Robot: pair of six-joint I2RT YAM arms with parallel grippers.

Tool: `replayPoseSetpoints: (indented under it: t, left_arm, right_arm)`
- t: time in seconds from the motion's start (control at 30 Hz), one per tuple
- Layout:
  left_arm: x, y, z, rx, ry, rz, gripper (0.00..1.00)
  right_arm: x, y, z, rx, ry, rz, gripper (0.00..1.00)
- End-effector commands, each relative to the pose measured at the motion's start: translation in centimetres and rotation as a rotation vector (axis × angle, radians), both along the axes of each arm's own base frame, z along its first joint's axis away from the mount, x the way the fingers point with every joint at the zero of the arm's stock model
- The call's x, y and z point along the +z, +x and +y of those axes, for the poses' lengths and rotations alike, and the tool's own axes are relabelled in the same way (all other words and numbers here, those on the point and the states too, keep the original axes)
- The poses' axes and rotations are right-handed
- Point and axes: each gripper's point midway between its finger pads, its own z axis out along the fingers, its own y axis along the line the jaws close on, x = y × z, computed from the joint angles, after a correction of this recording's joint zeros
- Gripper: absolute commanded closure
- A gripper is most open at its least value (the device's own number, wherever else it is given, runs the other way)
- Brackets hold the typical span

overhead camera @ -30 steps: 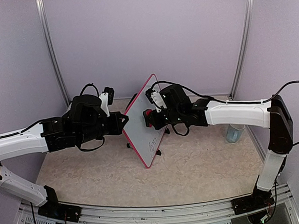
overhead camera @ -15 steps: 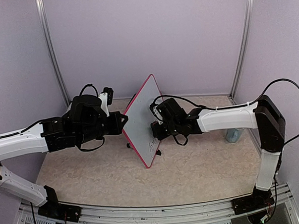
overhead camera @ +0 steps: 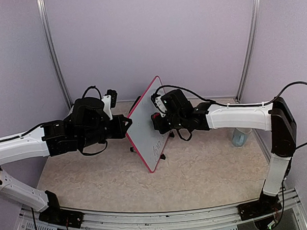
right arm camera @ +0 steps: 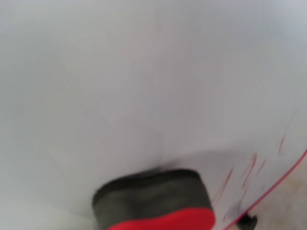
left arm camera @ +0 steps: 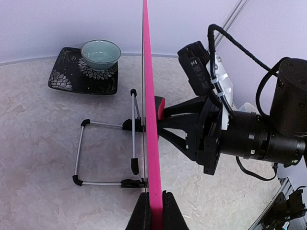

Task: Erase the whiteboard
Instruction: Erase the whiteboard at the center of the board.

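The whiteboard (overhead camera: 143,129), white with a pink frame, stands tilted on edge at the table's middle, with faint dark handwriting (overhead camera: 158,147) near its lower end. My left gripper (overhead camera: 127,124) is shut on the board's left rim; in the left wrist view its fingers (left arm camera: 140,216) clamp the pink frame (left arm camera: 149,120). My right gripper (overhead camera: 155,119) is shut on a red eraser (overhead camera: 153,116) and presses its dark felt against the board face. The right wrist view is blurred, showing the eraser (right arm camera: 154,201) on the white surface (right arm camera: 144,72) and reddish marks (right arm camera: 249,172) at lower right.
Behind the board a wire stand (left arm camera: 96,153) props it on the table. A pale green bowl (left arm camera: 100,52) sits on a black patterned plate (left arm camera: 64,79) at the back. A pale blue cup (overhead camera: 240,136) stands at the right, under my right arm.
My right gripper slid the eraser down the board face and has come back up to the middle. The left gripper and the board have not moved.
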Motion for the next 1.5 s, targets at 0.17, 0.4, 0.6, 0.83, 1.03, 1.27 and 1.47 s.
replayPoseSetpoints:
  t: [0.17,0.4,0.6,0.83,1.03,1.27,1.47]
  left_arm:
    - [-1.1,-2.7,-2.4,-0.168,0.01,0.042,1.0]
    - [-1.1,-2.7,-2.6,-0.174,0.006,0.041,1.0]
    - [-0.9,-2.7,-2.7,-0.177,0.003,0.04,1.0]
    - [-0.7,-2.8,-2.5,-0.173,0.001,0.041,1.0]
    - [-0.6,-2.7,-2.6,-0.172,-0.001,0.039,1.0]
    - [-0.7,-2.6,-2.7,-0.173,0.005,0.038,1.0]
    - [-0.9,-2.6,-3.0,-0.179,0.006,0.041,1.0]
  right_arm:
    - [-3.6,-0.2,0.3,-0.006,-0.025,0.028,0.78]
    - [-7.5,-1.3,-0.8,-0.02,-0.066,0.095,0.78]
    - [-6.3,-0.7,-0.8,-0.028,-0.082,0.062,0.78]
    - [0.9,1.5,0.5,-0.041,-0.038,-0.071,0.78]
    - [1.4,2.4,0.5,-0.068,-0.06,-0.094,0.77]
    - [-4.5,0.9,-0.2,-0.055,-0.081,0.018,0.78]
    - [-7.2,-0.4,-0.6,-0.051,-0.077,0.084,0.78]
